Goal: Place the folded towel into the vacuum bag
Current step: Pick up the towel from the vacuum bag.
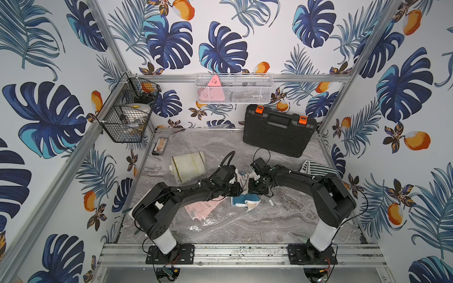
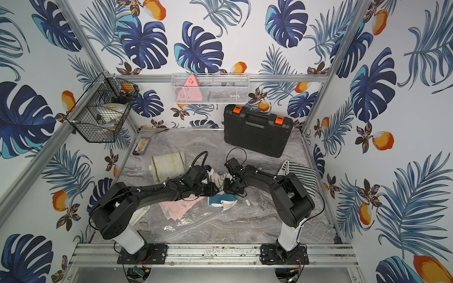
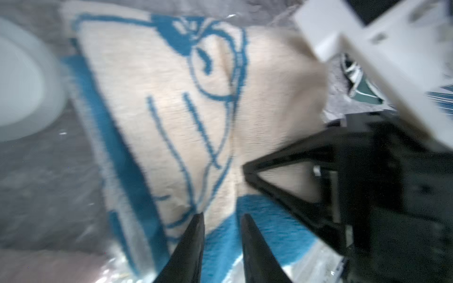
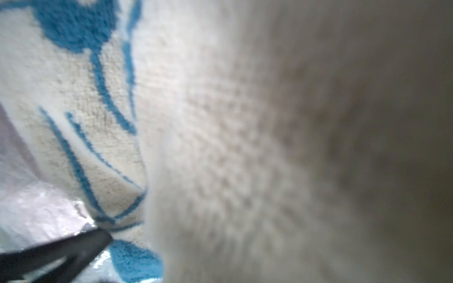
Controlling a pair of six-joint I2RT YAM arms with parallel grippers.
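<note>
The folded towel [image 1: 242,177] [image 2: 220,177], cream with blue line drawing, sits mid-table between both grippers; its blue end [image 1: 241,199] lies on the clear vacuum bag [image 1: 220,221] [image 2: 193,220]. My left gripper [image 1: 239,192] [image 3: 223,215] points at that blue end, with its fingertips a narrow gap apart and nothing pinched. My right gripper [image 1: 252,187] grips the towel from the opposite side; its black finger [image 3: 282,176] presses into the cloth. The towel [image 4: 220,147] fills most of the right wrist view and hides part of the jaws. A round white valve cap [image 3: 22,85] shows beside the towel [image 3: 171,110].
A pink item [image 1: 198,208] lies inside the bag, whose zip strip [image 1: 220,225] runs diagonally. A rolled cream cloth [image 1: 188,166], black tool case [image 1: 279,129] and striped cloth [image 1: 316,169] surround the work area. Wire baskets [image 1: 127,112] [image 1: 234,89] hang on the walls.
</note>
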